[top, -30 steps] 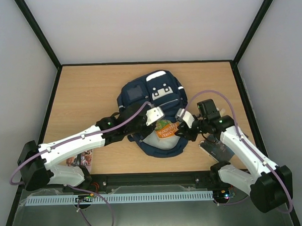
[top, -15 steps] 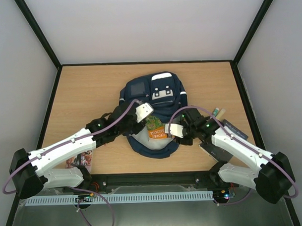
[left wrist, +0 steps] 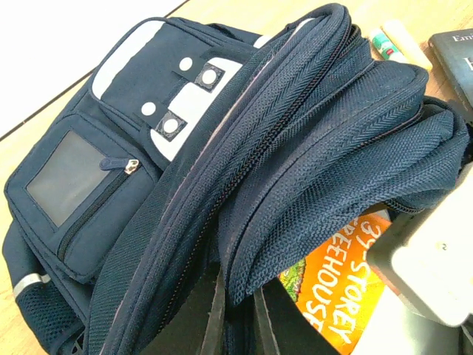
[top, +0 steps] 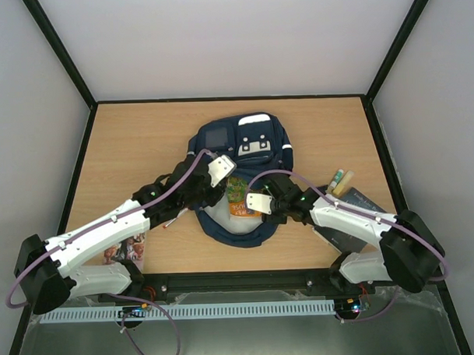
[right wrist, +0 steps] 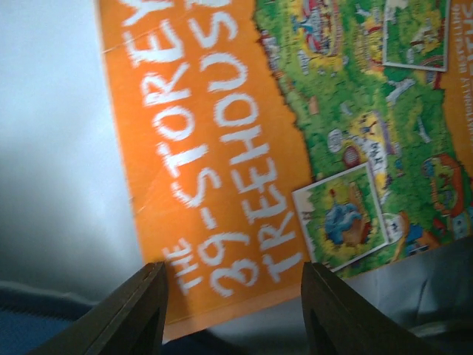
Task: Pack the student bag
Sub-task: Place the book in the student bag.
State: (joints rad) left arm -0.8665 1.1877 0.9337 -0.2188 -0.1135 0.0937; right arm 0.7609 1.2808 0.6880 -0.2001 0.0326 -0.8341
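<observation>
The student bag (top: 244, 150) lies on the table, navy with grey-white patches, its mouth facing the arms. My left gripper (top: 219, 187) is shut on the edge of the bag's opening (left wrist: 238, 296) and holds the flap up. An orange and green book (top: 238, 199) sits inside the mouth on the pale lining. It also shows in the left wrist view as the orange book (left wrist: 347, 288) under the raised flap. My right gripper (right wrist: 233, 310) hovers open just short of the book (right wrist: 244, 140), its fingers (right wrist: 140, 310) apart and touching nothing.
Two glue sticks (top: 340, 178) and a dark book (top: 355, 216) lie right of the bag, under the right arm. A picture booklet (top: 127, 250) lies by the left arm's base. The table's black rim (top: 240, 275) runs along the near edge.
My right gripper has moved down and slightly left toward the orange book in the bag's mouth, and its jaws have widened. My left gripper has shifted slightly left, still gripping the flap.
</observation>
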